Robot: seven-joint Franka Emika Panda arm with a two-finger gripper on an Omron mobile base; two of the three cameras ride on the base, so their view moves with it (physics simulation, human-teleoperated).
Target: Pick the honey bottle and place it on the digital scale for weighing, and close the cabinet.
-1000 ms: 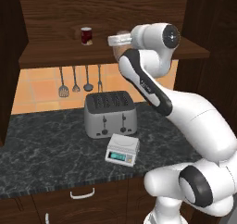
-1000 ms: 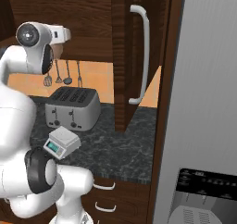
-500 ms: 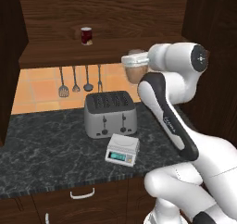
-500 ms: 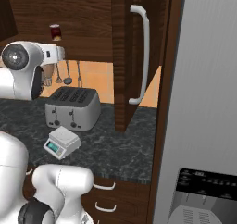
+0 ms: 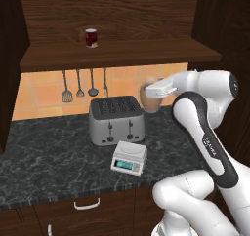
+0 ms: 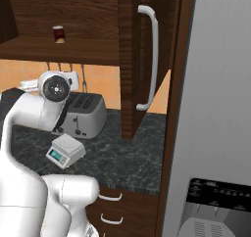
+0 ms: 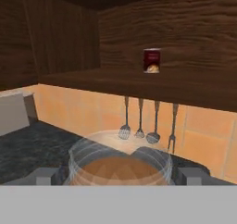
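One honey bottle (image 5: 150, 99) is recorded as held in the pincer (image 5: 157, 90), raised in the air to the right of the silver toaster (image 5: 116, 119) and above the dark marble table (image 5: 49, 157); in the hand view the bottle (image 7: 121, 166) sits low between the two grey fingertips (image 7: 45, 176), its tan-brown body seen through a blurred pale outline (the exact contact of the pads is not clearly resolved). One digital scale (image 5: 129, 158) is listed on the table, just in front of the toaster and near the table's front edge, its teal display facing forward, nothing resting on it; in the right base view the scale (image 6: 65, 150) is seen beside the arm. One wall cabinet (image 5: 112, 47) is noted with its shelf exposed, and in the right base view its right-hand door (image 6: 142, 59) stands swung out, the long silver bar handle (image 6: 151, 59) facing the camera. One small dark red jar (image 5: 91, 37) is entered on the cabinet shelf, well apart from the bottle. Four kitchen utensils (image 5: 84, 84) are hung on the orange tiled wall behind the toaster.
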